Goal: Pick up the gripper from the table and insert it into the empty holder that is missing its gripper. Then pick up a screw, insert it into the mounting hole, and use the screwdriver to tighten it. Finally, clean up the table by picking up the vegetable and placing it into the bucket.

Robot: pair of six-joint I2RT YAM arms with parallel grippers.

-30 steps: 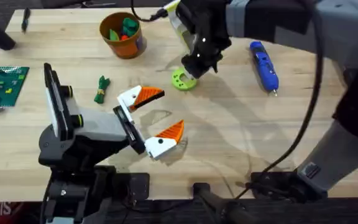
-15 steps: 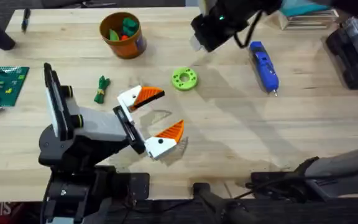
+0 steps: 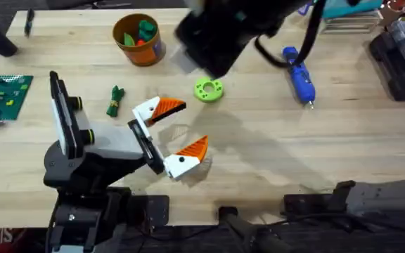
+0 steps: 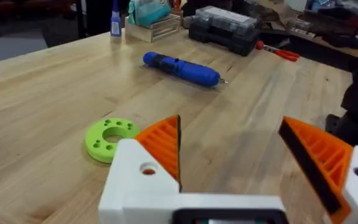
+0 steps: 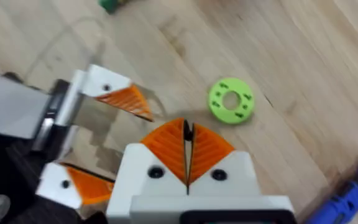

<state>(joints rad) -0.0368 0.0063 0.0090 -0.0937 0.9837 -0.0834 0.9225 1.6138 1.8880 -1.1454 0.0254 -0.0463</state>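
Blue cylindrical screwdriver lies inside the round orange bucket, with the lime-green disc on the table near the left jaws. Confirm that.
Not quite: the blue cylindrical screwdriver lies flat on the wooden table, far from the round orange bucket. The overhead view shows it. The lime-green disc is placed as stated.
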